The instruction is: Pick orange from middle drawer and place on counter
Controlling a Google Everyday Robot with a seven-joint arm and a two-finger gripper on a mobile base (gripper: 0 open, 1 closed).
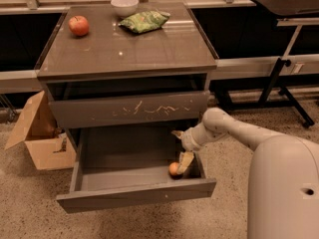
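Reaching below the tabletop (124, 54) into the open middle drawer (134, 195), my tool (181, 148) hangs spread wide, gripping nothing. Its lower finger touches the orange (173, 169) at the front right corner. Closing off-centre could squirt the fruit away along the drawer floor.

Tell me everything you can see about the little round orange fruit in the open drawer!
The small, smooth, round orange sits on the bare grey floor of the pulled-out middle drawer, near its front right corner. The robot's pale gripper hangs close against its right side; whether they touch is unclear.
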